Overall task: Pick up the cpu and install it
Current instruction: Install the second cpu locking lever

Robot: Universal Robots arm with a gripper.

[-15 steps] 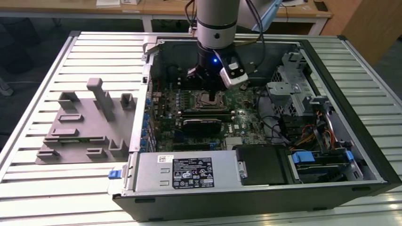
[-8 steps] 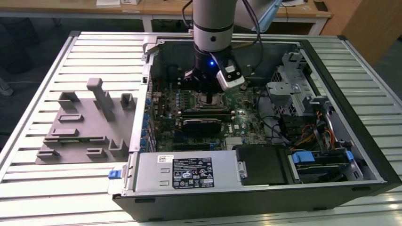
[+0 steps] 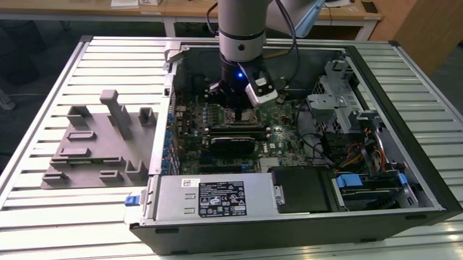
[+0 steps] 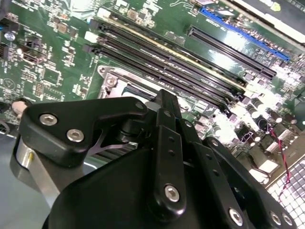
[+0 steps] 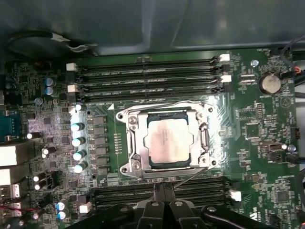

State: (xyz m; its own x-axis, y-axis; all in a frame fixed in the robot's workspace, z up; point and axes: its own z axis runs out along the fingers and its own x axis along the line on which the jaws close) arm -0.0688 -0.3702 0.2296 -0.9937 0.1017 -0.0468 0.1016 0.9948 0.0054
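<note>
Slatted metal table point(image 3: 58, 214), with an open computer case point(image 3: 426, 179) lying on its side on it; wooden desks behind.

CPU point(image 5: 169, 142): seated flat in the socket frame point(image 5: 129, 145) on the motherboard point(image 5: 267, 124), silver top facing up, square, so no long axis to speak of. It appears already placed; the frame around it looks closed and clamped over the lid, though I cannot confirm that.

Gripper point(image 5: 164, 202): hangs inside the case, directly above the socket region in the exterior view point(image 3: 239, 103). In the first wrist view the fingers point(image 5: 159, 193) sit close together, just short of the near edge of the socket, apart from the CPU and holding nothing. Judged closed and empty. The CPU lies just ahead of the fingertips and below them.

Around the socket: memory slots point(image 5: 147, 78) run parallel on the far side of the socket from the fingers, and a second bank point(image 5: 124, 195) runs right beside the fingers. Row of capacitors point(image 5: 77, 143) off to one side; a coin cell point(image 5: 269, 83) well off to the other.

Obstructions: nothing stands between fingers and CPU. The near memory bank is tightest to the fingers. Grey fixture point(image 3: 94, 146) sits outside the case at the exterior view's left, well apart from the tool.
</note>
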